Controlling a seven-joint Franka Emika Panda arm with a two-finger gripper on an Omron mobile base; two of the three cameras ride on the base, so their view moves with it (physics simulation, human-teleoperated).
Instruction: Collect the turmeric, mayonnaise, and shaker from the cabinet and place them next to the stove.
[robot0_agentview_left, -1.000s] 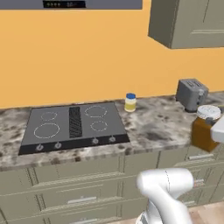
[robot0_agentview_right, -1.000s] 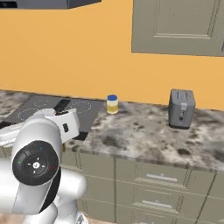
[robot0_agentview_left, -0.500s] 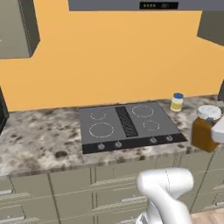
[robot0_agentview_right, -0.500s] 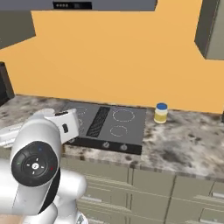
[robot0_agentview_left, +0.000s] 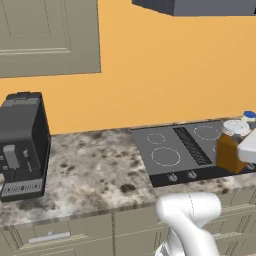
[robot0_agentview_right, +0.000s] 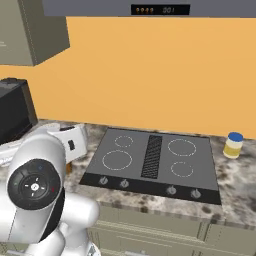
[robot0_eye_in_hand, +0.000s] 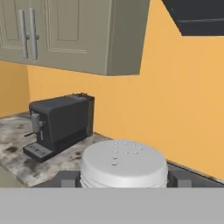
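Since the earlier frames the whole picture has slid sideways, which is the base driving and not the things moving: the stove (robot0_agentview_left: 187, 150) now sits toward the right in the left base view, and a black coffee machine (robot0_agentview_left: 22, 145) has come into sight at the left end of the table (robot0_agentview_left: 95, 175). Relative to the arm, the turmeric (robot0_agentview_left: 231, 148) sits as it did, at the right edge of the left base view, upright with its white lid on top and its long axis vertical, held up in front of the stove, short of it. In the hand view the gripper (robot0_eye_in_hand: 124, 180) is clamped on the turmeric, one dark finger on each side below the lid (robot0_eye_in_hand: 124, 162). The mayonnaise (robot0_agentview_right: 233, 145) stands upright on the table just right of the stove, near the orange wall, blue lid up. Between the stove's left edge and the coffee machine lies a broad open stretch of speckled table. A closed wall cupboard (robot0_agentview_left: 47, 37) hangs above the coffee machine, and a dark hood (robot0_agentview_right: 150, 9) hangs over the stove, leaving open room above the burners.
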